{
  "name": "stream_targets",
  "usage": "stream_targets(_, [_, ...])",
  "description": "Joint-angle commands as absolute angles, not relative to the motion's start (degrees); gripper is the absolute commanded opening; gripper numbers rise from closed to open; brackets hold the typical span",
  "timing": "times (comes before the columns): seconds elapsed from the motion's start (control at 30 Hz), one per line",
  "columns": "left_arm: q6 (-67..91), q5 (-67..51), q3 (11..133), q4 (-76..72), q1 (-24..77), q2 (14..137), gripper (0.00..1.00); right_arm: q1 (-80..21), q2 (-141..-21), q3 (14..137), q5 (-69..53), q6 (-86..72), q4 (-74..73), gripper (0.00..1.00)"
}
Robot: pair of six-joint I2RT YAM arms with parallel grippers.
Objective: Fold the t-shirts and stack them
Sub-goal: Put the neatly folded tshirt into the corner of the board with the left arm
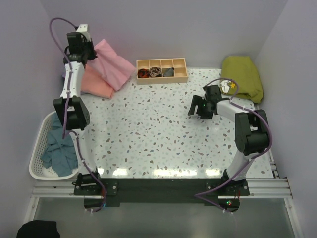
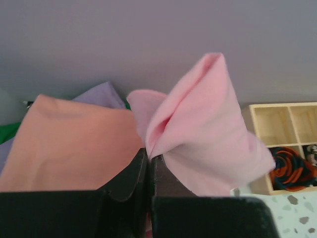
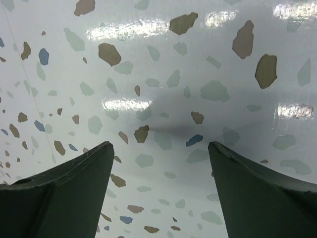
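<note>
left gripper [image 2: 148,156] clenched on pink t-shirt [image 2: 208,129], lft of tray [image 1: 162,80]; right gripper [image 3: 158,145] released, empty; stack already there, prob. later stage.

The pink shirt [image 1: 111,62] hung bunched at the far left corner of the table [image 1: 163,129], over the flat salmon shirt [image 1: 96,82]; a lavender shirt [image 2: 99,94] lay behind.

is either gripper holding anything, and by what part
The left gripper is shut on the pink t-shirt, pinching a bunched fold of it. The right gripper is open, holding nothing.
</note>
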State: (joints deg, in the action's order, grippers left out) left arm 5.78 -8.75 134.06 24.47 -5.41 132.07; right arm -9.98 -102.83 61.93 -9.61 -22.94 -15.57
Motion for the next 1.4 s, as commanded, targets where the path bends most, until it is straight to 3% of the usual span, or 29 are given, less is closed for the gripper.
stream_targets(0.0, [5.45, -9.4, 133.78, 23.48, -11.77, 132.8, 0.0, -9.76, -107.13, 62.4, -10.55, -22.76, -16.35, 0.82])
stream_targets(0.27, [6.24, -4.93, 128.08, 17.59, -15.99, 134.83, 0.0, -9.76, -109.16, 63.28, -11.69, -22.59, -16.35, 0.82])
stream_targets(0.3, [6.24, -3.7, 127.36, 16.45, -16.0, 134.82, 0.05, -9.84, -109.33, 63.28, -11.78, -22.59, -16.35, 0.82])
stream_targets(0.33, [6.15, -1.34, 127.18, 15.57, -16.08, 135.09, 0.42, -9.76, -109.25, 63.28, -11.86, -22.59, -16.35, 0.82])
stream_targets(0.37, [6.24, -0.19, 127.53, 15.73, -16.0, 135.35, 0.59, -9.76, -109.07, 63.11, -11.87, -22.59, -16.17, 0.82])
stream_targets(0.4, [6.24, 1.56, 128.31, 17.47, -16.08, 135.53, 0.95, -9.84, -108.9, 62.84, -11.78, -22.5, -16.26, 0.82])
stream_targets(0.43, [6.33, 3.93, 129.63, 18.53, -16.0, 135.53, 1.0, -9.84, -108.72, 62.75, -11.6, -22.41, -16.26, 0.82])
stream_targets(0.7, [8.52, 5.98, 118.14, 15.57, -15.12, 120.26, 1.0, -9.76, -104.69, 61.09, -10.72, -22.06, -15.47, 0.81])
stream_targets(1.07, [10.36, 6.33, 91.88, 6.51, 1.13, 87.29, 1.0, -9.84, -94.93, 58.54, -9.85, -22.41, -14.94, 0.82])
stream_targets(1.17, [11.6, 4.66, 78.7, 1.24, 7.98, 79.03, 1.0, -10.72, -91.6, 60.11, -7.48, -21.72, -15.29, 0.85])
stream_targets(1.37, [11.95, 13.09, 58.03, -3.25, 22.84, 67.25, 1.0, -18.19, -80.09, 58.73, 6.65, -12.23, -13.9, 0.99])
